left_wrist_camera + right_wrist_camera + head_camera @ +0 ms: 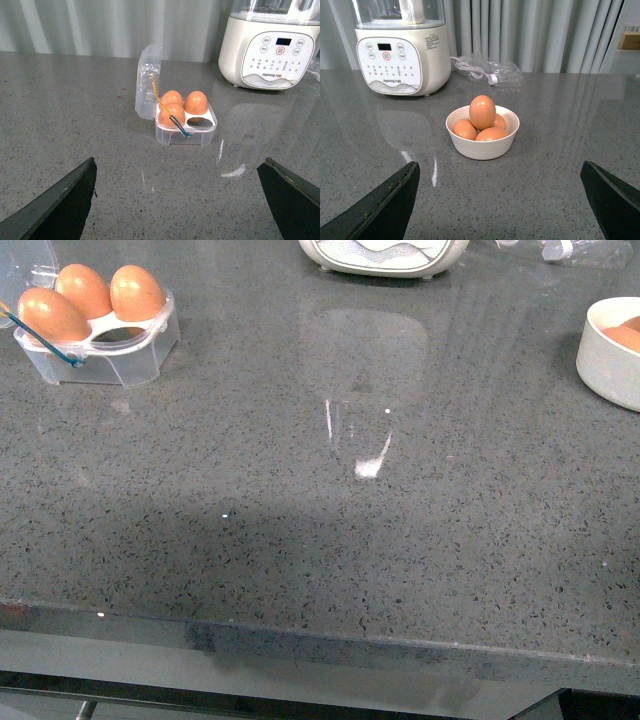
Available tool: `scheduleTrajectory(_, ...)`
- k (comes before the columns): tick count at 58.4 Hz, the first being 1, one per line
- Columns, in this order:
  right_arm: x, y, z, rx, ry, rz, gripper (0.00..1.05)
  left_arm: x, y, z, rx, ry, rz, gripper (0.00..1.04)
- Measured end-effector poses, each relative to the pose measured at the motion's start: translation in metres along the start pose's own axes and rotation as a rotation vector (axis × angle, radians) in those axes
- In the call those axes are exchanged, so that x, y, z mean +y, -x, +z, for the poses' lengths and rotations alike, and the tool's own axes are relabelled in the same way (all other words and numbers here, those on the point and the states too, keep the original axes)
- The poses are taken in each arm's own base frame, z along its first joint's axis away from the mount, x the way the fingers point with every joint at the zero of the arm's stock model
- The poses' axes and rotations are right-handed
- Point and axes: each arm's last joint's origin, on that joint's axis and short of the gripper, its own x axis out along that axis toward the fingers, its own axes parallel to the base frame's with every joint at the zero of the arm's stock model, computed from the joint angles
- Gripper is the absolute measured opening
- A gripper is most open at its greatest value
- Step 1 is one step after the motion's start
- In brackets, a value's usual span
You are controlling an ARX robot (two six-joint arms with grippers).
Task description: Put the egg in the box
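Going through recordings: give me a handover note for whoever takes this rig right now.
Left gripper: open, empty, facing the box.
Right gripper: open, empty, facing the white bowl.
Box lid open; three eggs in, one empty cell.
In the bowl, the top egg rests on three others.
Left to do: lift one egg from the bowl, place it in the empty cell.

The grey speckled stone countertop point(320, 540) carries a clear plastic egg box point(125, 360), lid open, at far left, a white bowl point(605, 365) at far right, a cream Joyoung appliance point(402, 65) at the back, and a bagged cable point(487, 72) near it.
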Motion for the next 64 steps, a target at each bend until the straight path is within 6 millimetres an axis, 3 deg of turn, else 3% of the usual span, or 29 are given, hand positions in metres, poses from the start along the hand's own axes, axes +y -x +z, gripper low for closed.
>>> scheduleTrajectory(64,0.0000,0.0000,0.0000,0.000,0.000,0.000,0.97,0.0000,0.0000,0.0000,0.000,0.000,0.000,0.98)
